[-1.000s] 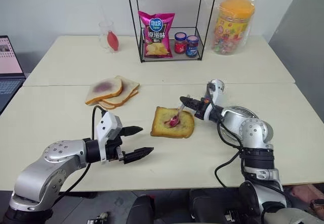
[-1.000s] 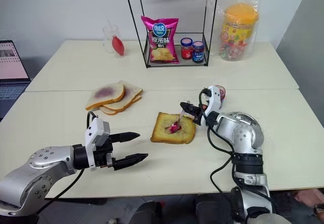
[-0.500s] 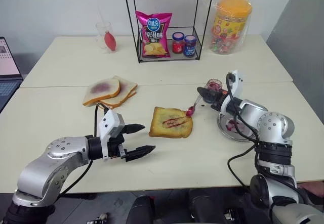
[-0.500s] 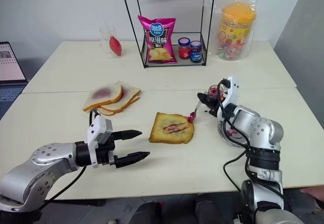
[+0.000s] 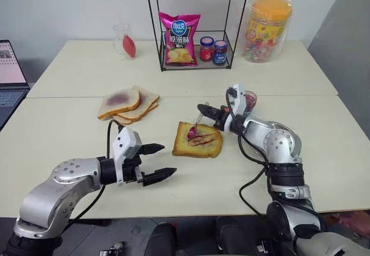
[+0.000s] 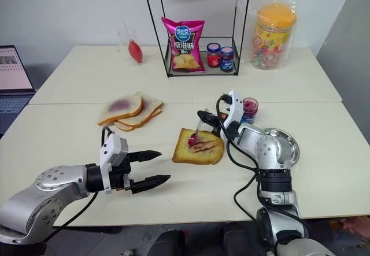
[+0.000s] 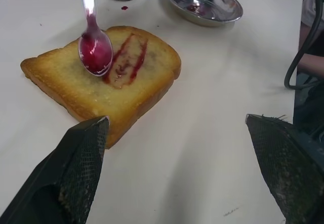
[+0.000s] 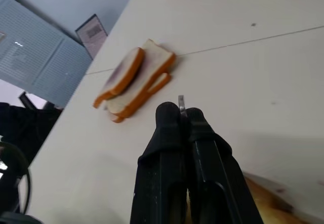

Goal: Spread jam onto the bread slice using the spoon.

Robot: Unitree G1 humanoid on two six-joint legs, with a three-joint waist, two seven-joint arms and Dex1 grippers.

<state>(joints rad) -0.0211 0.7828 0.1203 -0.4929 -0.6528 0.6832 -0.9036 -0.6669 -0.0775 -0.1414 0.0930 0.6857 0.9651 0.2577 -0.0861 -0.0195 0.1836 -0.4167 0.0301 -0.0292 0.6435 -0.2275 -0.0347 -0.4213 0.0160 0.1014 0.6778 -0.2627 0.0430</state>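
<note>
I see the R end effector (image 5: 203,109) mid-frame in the L eye view, fingers clamped tight on the spoon (image 5: 195,125) handle. Spoon hangs bowl-down, bowl red w/ jam, over the bread (image 5: 198,140) near its upper left part; can't tell if bowl touches the crumb. In the L wrist view the spoon (image 7: 94,47) bowl sits just beside two red jam (image 7: 129,59) streaks across the slice middle. Bread lies flat on the tabletop (image 5: 69,129), centre of frame, slightly below the R end effector.

L end effector (image 5: 157,162) is lower left of centre, fingers spread wide, holding nothing, hovering above the tabletop, left of the bread and apart from it.

Steel dish (image 6: 287,143) right of the bread, partly behind the R arm. Small jam cup (image 6: 250,110) just above it. White slices (image 5: 127,104) stacked upper left of the bread, well apart.
</note>
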